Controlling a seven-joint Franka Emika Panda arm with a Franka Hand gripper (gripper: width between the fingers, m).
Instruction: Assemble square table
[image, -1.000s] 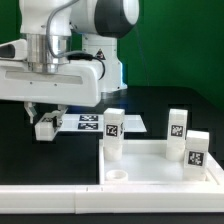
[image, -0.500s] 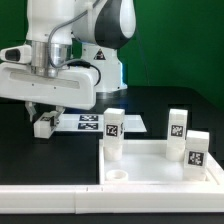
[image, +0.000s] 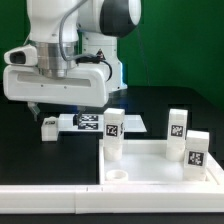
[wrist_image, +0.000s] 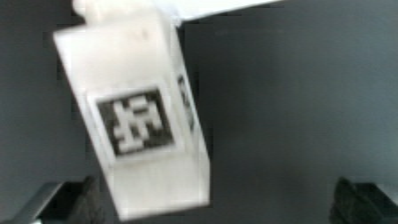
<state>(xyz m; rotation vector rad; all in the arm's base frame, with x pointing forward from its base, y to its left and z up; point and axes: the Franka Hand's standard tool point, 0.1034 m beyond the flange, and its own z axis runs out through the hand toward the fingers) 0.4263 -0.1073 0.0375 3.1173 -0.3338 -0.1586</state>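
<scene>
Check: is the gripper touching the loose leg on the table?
Apart. In the wrist view, the leg lies between the fingertips of the gripper, with dark gaps on both sides.

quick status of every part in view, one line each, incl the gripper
square tabletop: lying flat, three legs standing in its corners
near corner hole: empty, no leg in it
fourth leg: loose on the black table beside the marker board, below the gripper, not held
gripper: open, fingertips either side of that leg

Black table (image: 60, 160): slab (image: 155, 162), marker board (image: 95, 122), seemingly leg (image: 49, 127).
</scene>
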